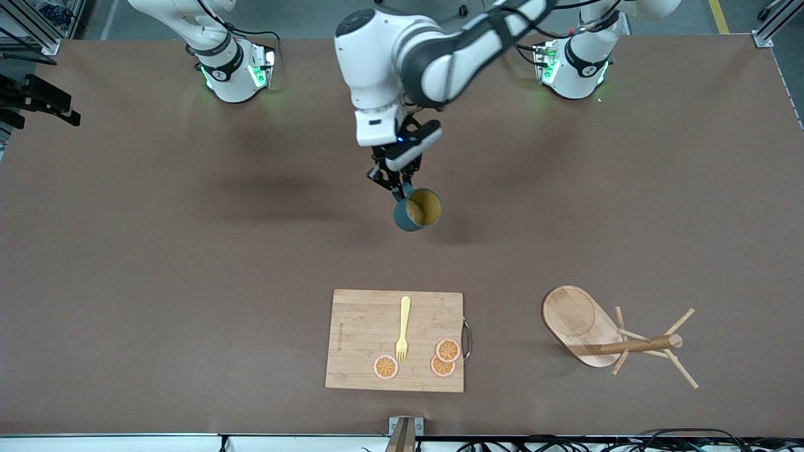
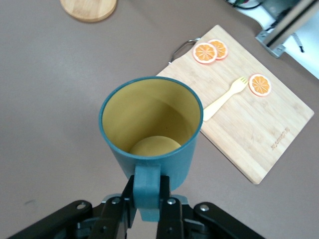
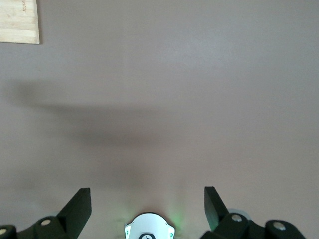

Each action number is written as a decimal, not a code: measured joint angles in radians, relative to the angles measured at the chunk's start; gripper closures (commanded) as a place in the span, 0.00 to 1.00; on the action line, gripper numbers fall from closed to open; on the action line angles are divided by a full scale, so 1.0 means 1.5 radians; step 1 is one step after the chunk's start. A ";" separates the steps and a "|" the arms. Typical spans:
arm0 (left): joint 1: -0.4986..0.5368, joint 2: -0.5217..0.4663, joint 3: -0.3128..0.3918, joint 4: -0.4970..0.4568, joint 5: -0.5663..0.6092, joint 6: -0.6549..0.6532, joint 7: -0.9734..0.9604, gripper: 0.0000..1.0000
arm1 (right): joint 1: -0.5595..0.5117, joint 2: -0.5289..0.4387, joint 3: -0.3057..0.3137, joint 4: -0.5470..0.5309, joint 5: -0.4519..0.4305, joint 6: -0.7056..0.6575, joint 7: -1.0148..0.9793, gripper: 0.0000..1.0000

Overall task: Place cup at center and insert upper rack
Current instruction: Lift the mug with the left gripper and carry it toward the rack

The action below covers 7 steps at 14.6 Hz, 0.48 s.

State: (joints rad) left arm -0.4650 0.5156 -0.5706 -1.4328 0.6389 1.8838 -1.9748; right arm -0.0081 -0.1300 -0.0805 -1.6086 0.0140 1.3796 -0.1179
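Cup [image 1: 417, 210], small, dark teal, yellow inside, hangs over the brown table's [image 1: 157, 251] middle, tilted. Left gripper [image 2: 148, 204] pinches its little handle (light, stiff, may swing). Wooden mug tree [image 1: 612, 336] stands upright at four o'clock. Right gripper [image 3: 147, 206] waits, spread wide.

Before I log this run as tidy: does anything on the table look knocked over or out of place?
No. The mug tree stands on its base toward the left arm's end of the table, post upright. The left gripper holds the cup by its handle, tilted, over bare table. The right gripper waits open.
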 measured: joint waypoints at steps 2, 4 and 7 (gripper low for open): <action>0.057 -0.017 0.000 0.018 -0.081 0.000 0.042 1.00 | 0.002 -0.002 0.000 0.000 0.000 0.002 0.001 0.00; 0.114 -0.027 -0.001 0.028 -0.156 0.000 0.089 1.00 | 0.004 -0.006 0.001 0.000 0.000 0.004 0.002 0.00; 0.190 -0.029 -0.001 0.043 -0.252 0.000 0.151 1.00 | 0.004 -0.010 0.001 0.000 0.000 0.006 0.003 0.00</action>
State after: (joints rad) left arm -0.1806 0.4727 -0.5723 -1.3681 0.2605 1.8838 -1.7485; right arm -0.0015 -0.1448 -0.0794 -1.6092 0.0146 1.3889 -0.1133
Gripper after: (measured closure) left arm 0.789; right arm 0.000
